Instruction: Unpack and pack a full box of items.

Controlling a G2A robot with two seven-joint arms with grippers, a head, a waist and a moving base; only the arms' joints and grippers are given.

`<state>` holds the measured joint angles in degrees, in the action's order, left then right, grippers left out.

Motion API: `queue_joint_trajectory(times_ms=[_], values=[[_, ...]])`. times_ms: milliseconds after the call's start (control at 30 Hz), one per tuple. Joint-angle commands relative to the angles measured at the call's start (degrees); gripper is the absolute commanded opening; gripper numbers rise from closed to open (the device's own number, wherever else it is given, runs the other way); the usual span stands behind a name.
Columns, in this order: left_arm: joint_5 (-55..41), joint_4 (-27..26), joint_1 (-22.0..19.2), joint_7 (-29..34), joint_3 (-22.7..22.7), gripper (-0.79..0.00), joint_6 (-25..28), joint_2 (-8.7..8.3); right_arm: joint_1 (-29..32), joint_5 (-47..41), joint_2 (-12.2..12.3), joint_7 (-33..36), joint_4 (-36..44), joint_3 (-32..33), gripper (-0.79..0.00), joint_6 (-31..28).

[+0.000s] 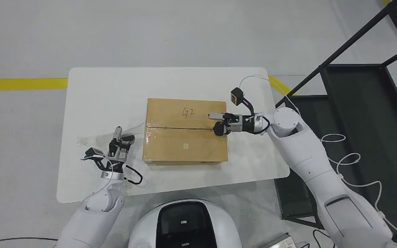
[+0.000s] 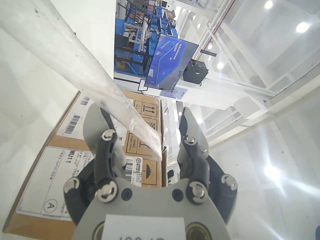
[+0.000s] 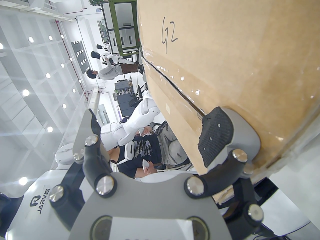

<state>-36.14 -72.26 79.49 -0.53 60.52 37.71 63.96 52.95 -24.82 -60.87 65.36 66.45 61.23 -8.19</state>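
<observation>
At the box's (image 1: 186,131) right end, right claw (image 1: 216,122) spread wide, touching its top.

We cannot see inside the brown cardboard box (image 1: 186,131), as its top flaps lie shut. From the left wrist, a pale translucent band (image 2: 62,51) that we cannot identify crosses the box's labelled side, and the picture's edge cuts off one corner. From the right wrist, the box top runs out of frame, and the right gripper (image 3: 153,112) covers the seam's end.
</observation>
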Motion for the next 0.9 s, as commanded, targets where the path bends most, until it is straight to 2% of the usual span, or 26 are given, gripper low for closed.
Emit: queue_joint_trajectory(times_ms=[0, 367, 433, 467, 600, 867], values=[[0.0, 0.0, 0.1, 0.1, 0.4, -0.486, 0.0, 0.15, 0.0, 0.0, 0.0, 0.0, 0.0, 0.0, 0.000, 0.0], [0.6, -1.3, 0.9, 0.3, 2.3, -0.640, 0.4, 1.14, 0.0, 0.0, 0.0, 0.0, 0.0, 0.0, 0.000, 0.0], [1.2, -2.2, 1.3, 0.4, 2.7, -0.708, 1.9, 1.32, 0.0, 0.0, 0.0, 0.0, 0.0, 0.0, 0.000, 0.0], [1.5, -2.8, 1.6, 0.3, 2.9, -0.785, 2.6, 1.40, 0.0, 0.0, 0.0, 0.0, 0.0, 0.0, 0.000, 0.0], [4.0, -5.0, 2.7, -0.2, 3.9, -0.785, 3.8, 1.61, 0.0, 0.0, 0.0, 0.0, 0.0, 0.0, 0.000, 0.0], [12.5, -9.2, 3.4, -1.5, 4.8, -0.785, 2.8, 2.11, 0.0, 0.0, 0.0, 0.0, 0.0, 0.0, 0.000, 0.0]])
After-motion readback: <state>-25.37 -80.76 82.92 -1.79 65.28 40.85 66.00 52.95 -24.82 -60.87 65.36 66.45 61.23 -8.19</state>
